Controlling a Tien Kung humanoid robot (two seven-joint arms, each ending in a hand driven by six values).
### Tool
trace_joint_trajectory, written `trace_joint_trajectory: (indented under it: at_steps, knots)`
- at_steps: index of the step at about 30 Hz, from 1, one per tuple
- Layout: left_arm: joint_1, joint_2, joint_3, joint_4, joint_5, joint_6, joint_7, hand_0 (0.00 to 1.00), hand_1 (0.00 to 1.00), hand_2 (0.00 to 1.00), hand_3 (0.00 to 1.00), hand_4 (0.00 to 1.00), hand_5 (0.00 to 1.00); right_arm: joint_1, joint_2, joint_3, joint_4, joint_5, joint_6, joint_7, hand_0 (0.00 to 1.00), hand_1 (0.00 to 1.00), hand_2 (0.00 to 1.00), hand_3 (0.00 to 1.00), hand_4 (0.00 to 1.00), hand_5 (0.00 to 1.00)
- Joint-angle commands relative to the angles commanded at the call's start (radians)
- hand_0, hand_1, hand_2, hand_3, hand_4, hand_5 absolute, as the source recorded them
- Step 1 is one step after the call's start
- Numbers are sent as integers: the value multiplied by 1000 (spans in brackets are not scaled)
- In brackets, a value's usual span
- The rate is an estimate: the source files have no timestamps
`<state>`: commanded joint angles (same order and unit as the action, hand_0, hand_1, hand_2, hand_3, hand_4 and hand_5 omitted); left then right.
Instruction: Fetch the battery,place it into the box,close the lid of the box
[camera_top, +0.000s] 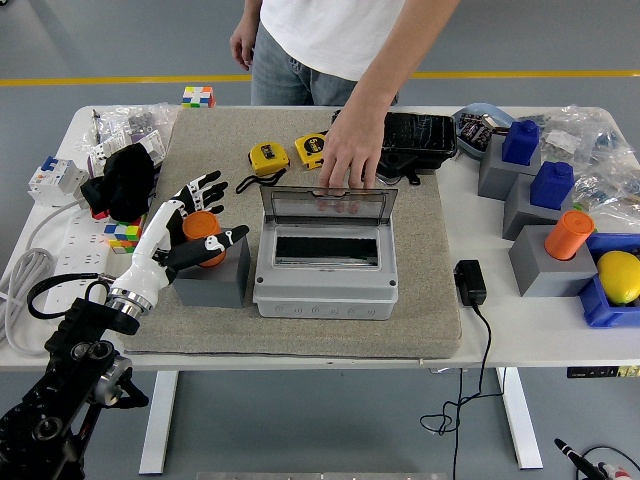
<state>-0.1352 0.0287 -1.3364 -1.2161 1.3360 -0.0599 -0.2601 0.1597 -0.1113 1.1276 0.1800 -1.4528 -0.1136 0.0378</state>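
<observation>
No legible labels. Left hand (188, 228) — fingers spread around the orange battery (205, 236) on its grey block (212, 280), not closed on it. A person's hand (350, 160) rests on the grey box's (325, 285) open lid (327, 209).
</observation>
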Motion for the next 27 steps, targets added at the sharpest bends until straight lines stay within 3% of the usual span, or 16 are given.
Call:
trace_joint_trajectory:
  at_steps: [3,4,9,10,27]
  knots:
    - [0,0,0,2,0,3,0,762,849,817,837,998,188,1,1,0,0,1,0,1,894,866,809,853,998,998]
    - [-1,0,-1,2,1,5,0,726,815,757,777,998,175,1,1,-1,0,1,0,1,894,866,809,851,998,998]
    - [-1,0,-2,5,8,12,1,726,815,757,777,998,175,2,1,3,0,-1,0,0,894,866,809,851,998,998]
    - [-1,0,-2,5,8,13,1,669,755,681,716,998,156,2,0,4,0,-1,0,1,893,866,809,851,998,998]
    - [-1,-11,21,22,-15,38,-8,655,735,641,682,998,124,2,-1,4,0,-3,0,1,893,867,809,850,998,998]
